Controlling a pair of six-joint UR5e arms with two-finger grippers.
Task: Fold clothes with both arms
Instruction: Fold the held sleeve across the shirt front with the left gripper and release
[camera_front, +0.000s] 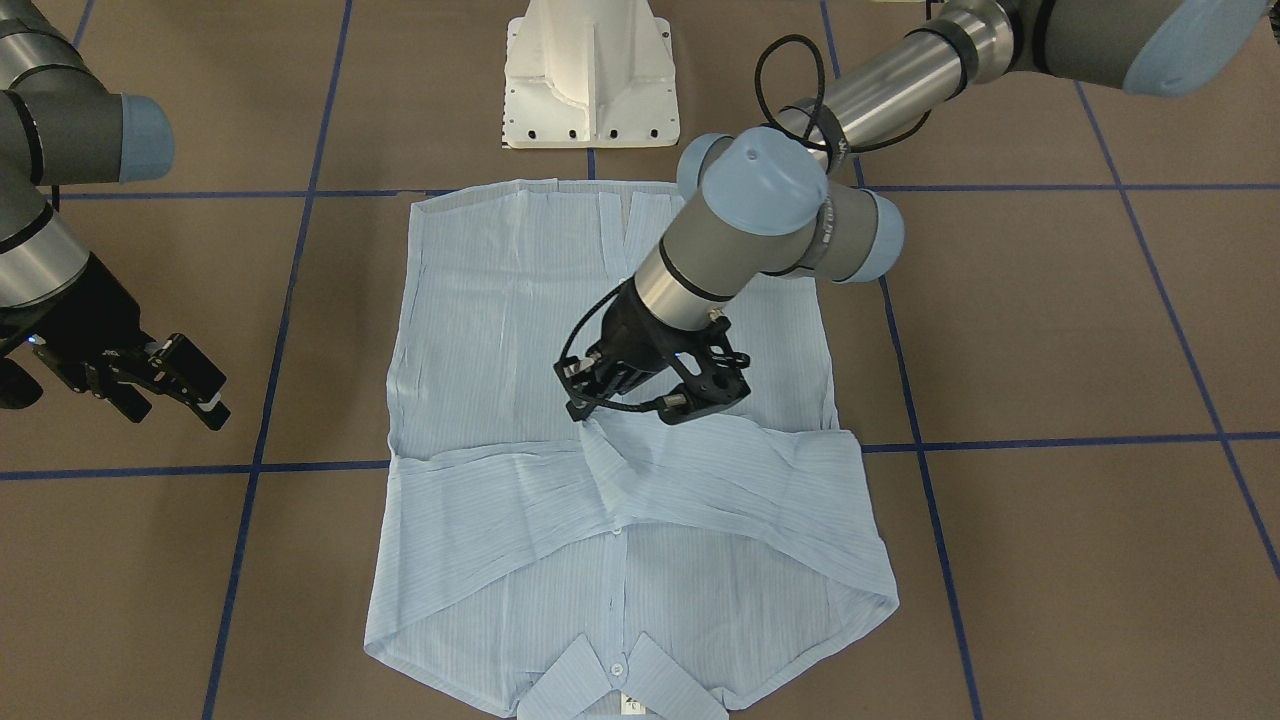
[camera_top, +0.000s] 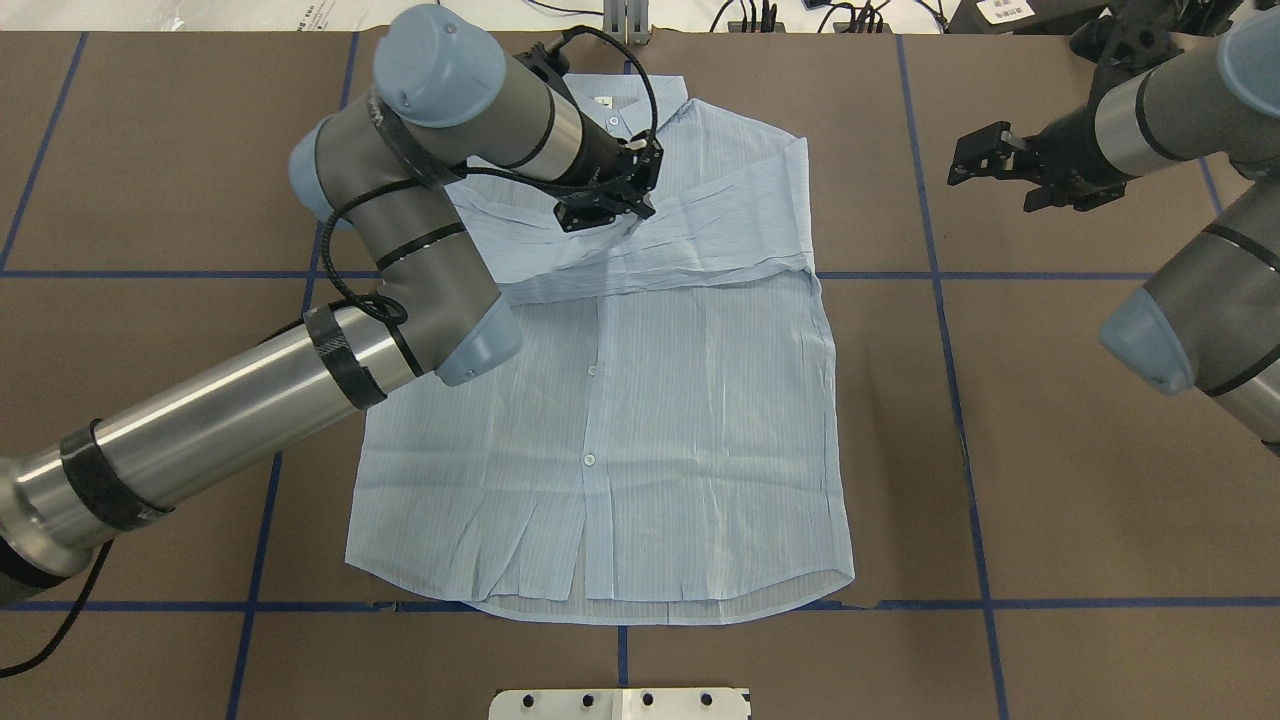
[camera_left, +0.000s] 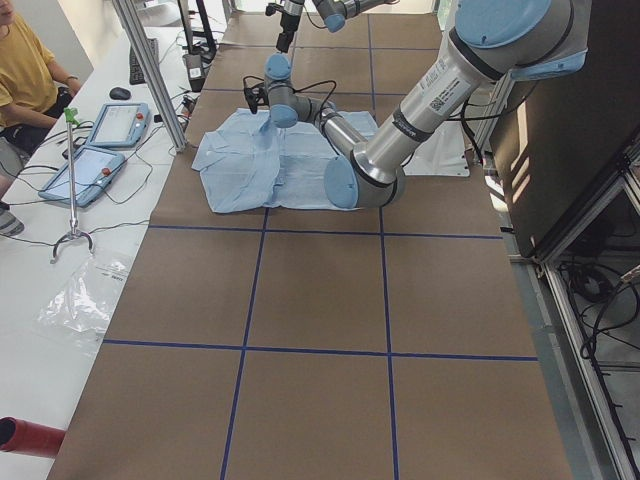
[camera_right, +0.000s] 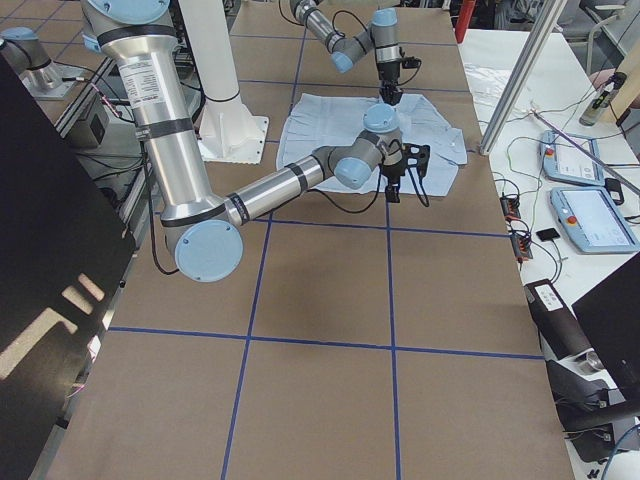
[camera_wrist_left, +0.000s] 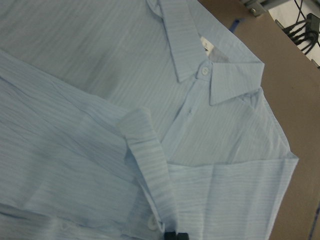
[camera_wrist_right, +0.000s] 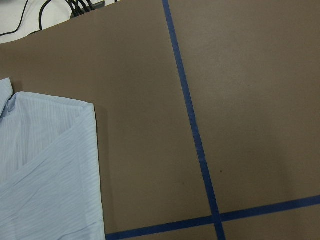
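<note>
The pale-blue shirt (camera_front: 480, 330) (camera_top: 680, 400) (camera_left: 245, 165) (camera_right: 330, 115) lies flat on the brown table, button front up, with one sleeve folded across the chest and the other still held up mid-fold. Its collar (camera_wrist_left: 200, 55) points away from the robot. My left gripper (camera_front: 588, 412) (camera_top: 640, 208) (camera_wrist_left: 175, 235) is well above the chest, shut on the cuff of a sleeve (camera_wrist_left: 147, 160), and the fabric rises in a ridge to its tips. Beyond the shirt's edge (camera_wrist_right: 45, 175), my right gripper (camera_front: 175, 405) (camera_top: 985, 180) hangs open over bare table with nothing in it.
The white pedestal base (camera_front: 590, 75) (camera_top: 620, 703) stands at the robot's edge, just behind the shirt's hem. Blue tape lines (camera_wrist_right: 192, 125) cross the table. A person in yellow (camera_left: 25, 70), tablets (camera_left: 95, 160) (camera_right: 585, 215) and cables occupy the white bench beyond the far side.
</note>
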